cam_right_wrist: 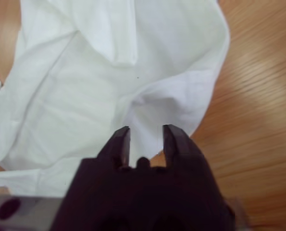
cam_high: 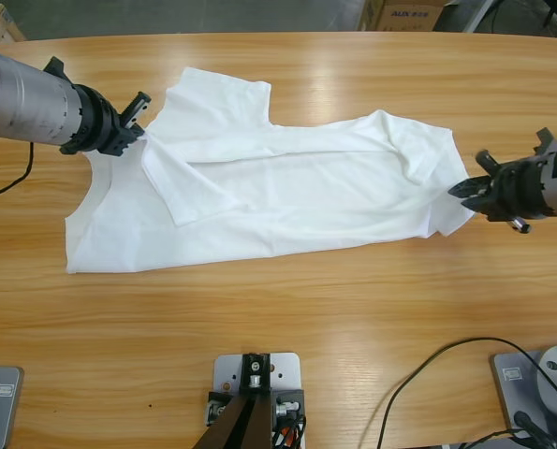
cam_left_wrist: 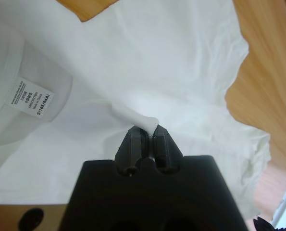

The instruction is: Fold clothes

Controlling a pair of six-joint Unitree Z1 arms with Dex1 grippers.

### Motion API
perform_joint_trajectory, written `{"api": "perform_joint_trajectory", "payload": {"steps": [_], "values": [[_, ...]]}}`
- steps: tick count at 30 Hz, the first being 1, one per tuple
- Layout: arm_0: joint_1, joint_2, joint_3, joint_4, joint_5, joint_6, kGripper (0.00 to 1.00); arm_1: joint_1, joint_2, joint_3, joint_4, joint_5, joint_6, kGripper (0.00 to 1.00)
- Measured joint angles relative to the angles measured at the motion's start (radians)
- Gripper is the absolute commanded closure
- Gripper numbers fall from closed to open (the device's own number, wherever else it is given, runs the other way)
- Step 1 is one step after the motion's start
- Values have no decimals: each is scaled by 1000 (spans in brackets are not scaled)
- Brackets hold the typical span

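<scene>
The white T-shirt lies partly folded across the middle of the wooden table, with one flap turned over near its left end. My left gripper is at the shirt's upper left edge. In the left wrist view this gripper is shut on a small pinch of the white fabric, and the printed neck label shows to the left. My right gripper is at the shirt's right edge. In the right wrist view it is open, with the cloth lying below its jaws.
Bare wooden table stretches in front of the shirt. A black cable loops at the front right and another cable runs off the left edge. A cardboard box stands beyond the table's far edge.
</scene>
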Motion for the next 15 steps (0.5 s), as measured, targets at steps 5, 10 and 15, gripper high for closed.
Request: {"api": "perform_joint_trajectory", "payload": {"steps": [5,10,15], "values": [[10,27,-1,-16,0,14,139,0,-111,-1,64,-27,-124,16],[29,34,-42,-37,-1,174,107,0,-241,13,143,-21,-152,82],[-20,4,-68,-39,-8,529,220,44,-246,48,135,3,-154,86]]}}
